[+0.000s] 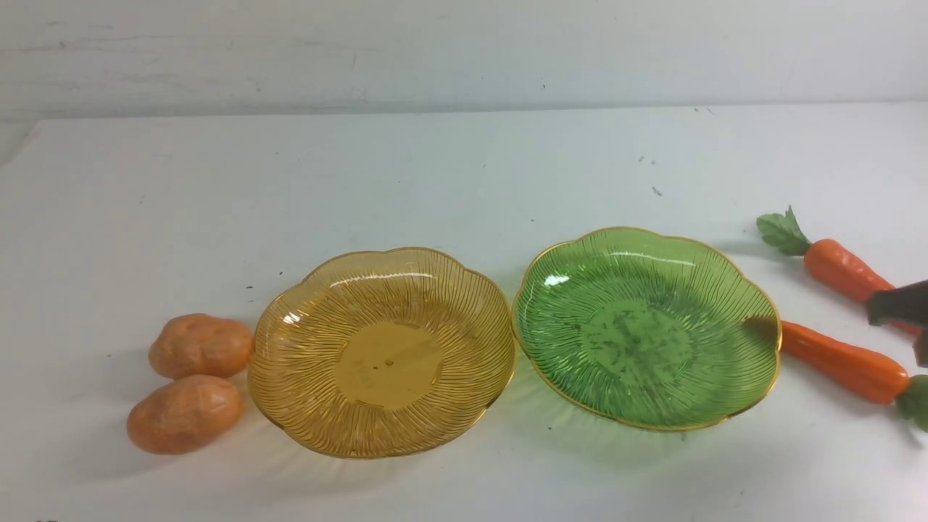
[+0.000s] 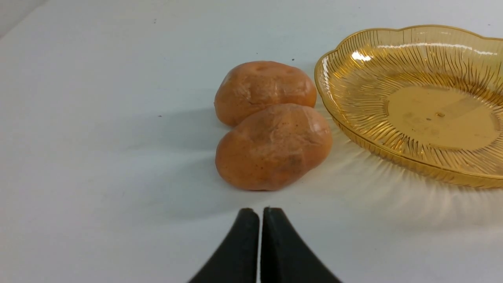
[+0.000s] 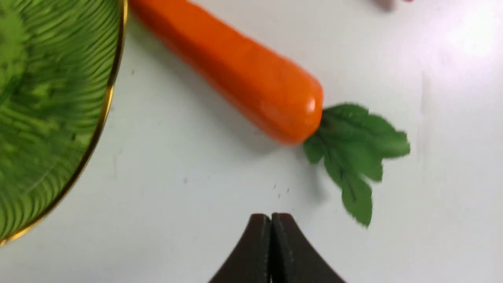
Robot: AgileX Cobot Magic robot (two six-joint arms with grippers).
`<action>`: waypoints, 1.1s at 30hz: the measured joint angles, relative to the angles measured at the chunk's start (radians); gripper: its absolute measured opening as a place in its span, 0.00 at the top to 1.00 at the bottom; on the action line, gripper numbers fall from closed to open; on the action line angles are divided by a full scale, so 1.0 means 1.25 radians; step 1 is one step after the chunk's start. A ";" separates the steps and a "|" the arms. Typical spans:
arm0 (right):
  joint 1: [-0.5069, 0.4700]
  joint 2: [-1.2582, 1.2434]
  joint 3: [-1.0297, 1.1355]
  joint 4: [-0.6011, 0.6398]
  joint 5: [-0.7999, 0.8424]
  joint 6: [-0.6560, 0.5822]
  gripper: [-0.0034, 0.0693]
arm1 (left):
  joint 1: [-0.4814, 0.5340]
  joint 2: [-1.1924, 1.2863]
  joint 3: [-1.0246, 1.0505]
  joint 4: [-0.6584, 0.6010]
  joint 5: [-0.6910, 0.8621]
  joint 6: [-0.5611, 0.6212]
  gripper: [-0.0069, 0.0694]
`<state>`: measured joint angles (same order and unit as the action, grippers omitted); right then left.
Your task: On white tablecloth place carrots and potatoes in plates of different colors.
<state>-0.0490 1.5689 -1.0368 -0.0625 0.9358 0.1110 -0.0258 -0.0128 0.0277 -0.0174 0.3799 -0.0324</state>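
Front view: potatoes (image 1: 201, 346) are lying on the white tablecloth (image 1: 464, 181) left of the amber plate (image 1: 381, 353); carrots (image 1: 844, 362) are lying right of the green plate (image 1: 647, 328); both plates are sitting empty. Left wrist view: left pincer (image 2: 261, 212) is hovering pressed together, empty, near the potatoes; likely light and firm; grasp across the short middle. Right wrist view: right pincer (image 3: 271, 218) is likewise together, empty, beside the near carrot (image 3: 235, 74); smooth shaft, likely slippery; grasp mid-body.

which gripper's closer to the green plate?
Right. The right gripper hangs close to the rim of the green plate, by the near carrot. The left gripper faces the potatoes, with the amber plate between it and the green one.
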 joint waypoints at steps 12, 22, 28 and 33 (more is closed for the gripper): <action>0.004 0.118 -0.124 0.028 0.046 -0.267 0.77 | 0.000 0.000 0.000 0.000 0.000 0.000 0.91; 0.004 0.195 -0.124 0.027 -0.010 -0.435 0.13 | 0.000 0.000 0.000 0.000 0.000 0.000 0.91; 0.004 0.289 -0.124 -0.030 -0.005 -0.424 0.26 | 0.000 0.000 0.000 0.000 0.000 0.000 0.91; 0.004 0.275 -0.168 -0.150 0.102 -0.342 0.44 | 0.000 0.000 0.000 0.000 0.000 0.000 0.91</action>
<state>-0.0445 1.9121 -1.2464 -0.2503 1.0637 -0.3161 -0.0261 -0.0128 0.0277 -0.0174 0.3799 -0.0324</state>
